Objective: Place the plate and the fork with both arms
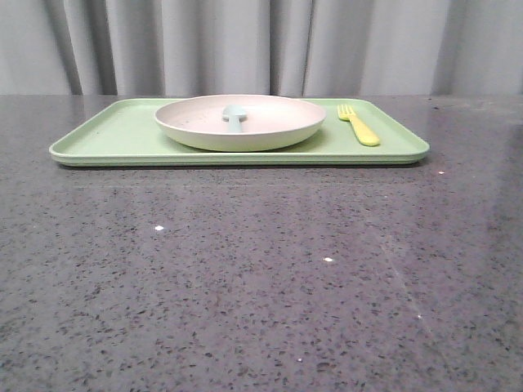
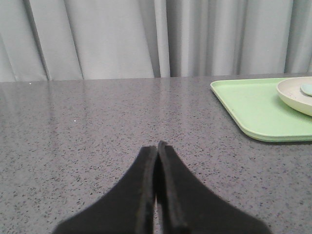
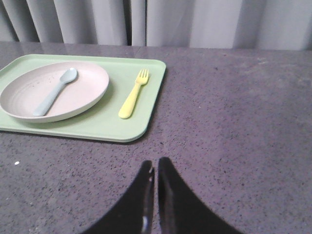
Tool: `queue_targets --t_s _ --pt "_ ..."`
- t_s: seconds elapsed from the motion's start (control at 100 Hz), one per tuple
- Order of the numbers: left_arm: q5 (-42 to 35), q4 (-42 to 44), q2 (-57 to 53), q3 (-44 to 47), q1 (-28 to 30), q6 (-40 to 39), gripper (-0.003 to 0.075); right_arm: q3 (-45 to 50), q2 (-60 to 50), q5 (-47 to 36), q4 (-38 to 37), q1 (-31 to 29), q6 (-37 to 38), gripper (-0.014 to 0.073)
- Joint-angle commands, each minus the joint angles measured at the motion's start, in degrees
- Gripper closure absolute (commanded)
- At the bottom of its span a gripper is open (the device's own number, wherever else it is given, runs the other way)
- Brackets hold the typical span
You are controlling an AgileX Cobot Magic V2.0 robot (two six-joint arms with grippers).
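Observation:
The cream-white plate (image 1: 270, 122) sits on the light-green tray (image 1: 114, 135) at the far middle of the table, with a pale blue-grey spoon (image 1: 234, 117) lying in it. The pale-yellow fork (image 1: 359, 126) lies on the tray just right of the plate. In the right wrist view the plate (image 3: 83, 90), the spoon (image 3: 54, 91) and the fork (image 3: 134, 93) show ahead of my right gripper (image 3: 155, 165), which is shut and empty over the bare table. My left gripper (image 2: 157, 146) is shut and empty, to the left of the tray (image 2: 253, 109); the plate's rim (image 2: 292, 95) shows at the edge.
The table is dark speckled stone (image 1: 261, 278). Grey curtains (image 1: 261, 41) hang behind its far edge. Neither arm shows in the front view.

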Motion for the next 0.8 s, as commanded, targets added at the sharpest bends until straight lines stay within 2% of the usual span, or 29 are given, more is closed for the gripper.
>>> queue_targets --t_s 0.0,0.18,0.38,0.69,0.79 --pt "-4.93 -0.08 -1.90 0.71 0.08 -0.32 0.0741 1.39 -0.75 -10.35 2.97 -3.69 -5.28 0.0559" --pt "-4.93 -0.08 -1.90 0.71 0.08 -0.32 0.0741 8.08 -4.54 -17.74 9.21 -9.21 -13.87 0.0559" --pt "-4.93 -0.08 -1.90 0.71 0.08 -0.32 0.0741 15.48 -10.69 -19.81 9.33 -11.58 -13.64 0.0559" --pt "-4.93 -0.08 -1.90 0.71 0.08 -0.32 0.0741 26.17 -20.82 -22.71 9.27 -11.70 -12.67 0.0559" --pt "-4.93 -0.08 -1.90 0.71 0.08 -0.32 0.0741 27.13 -21.55 -22.52 9.32 -11.76 -11.66 0.0559"
